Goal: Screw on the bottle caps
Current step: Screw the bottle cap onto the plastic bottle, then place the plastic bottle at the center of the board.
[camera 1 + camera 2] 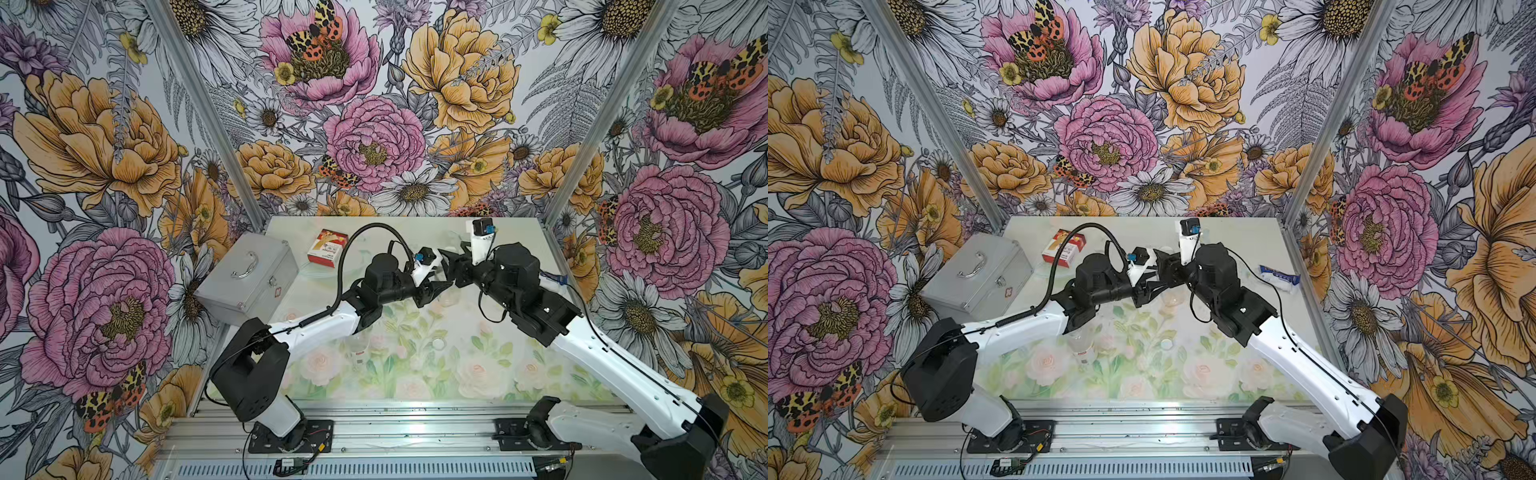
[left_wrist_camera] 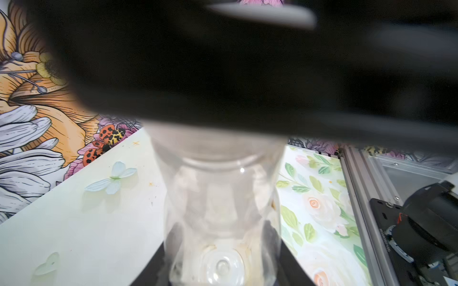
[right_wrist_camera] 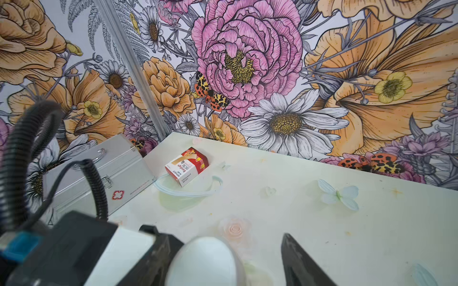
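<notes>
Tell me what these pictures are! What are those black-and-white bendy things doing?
They are two robot arms, the left arm and the right arm, with pinching grippers for hands. Two pictures look down from above. The other two come from small cameras on the arms' wrists. On the table are a silver case, a red box, another bottle with a red label and a loose white cap. The left gripper squeezes a clear bottle. The right gripper is open, with a white cap between its fingers.
</notes>
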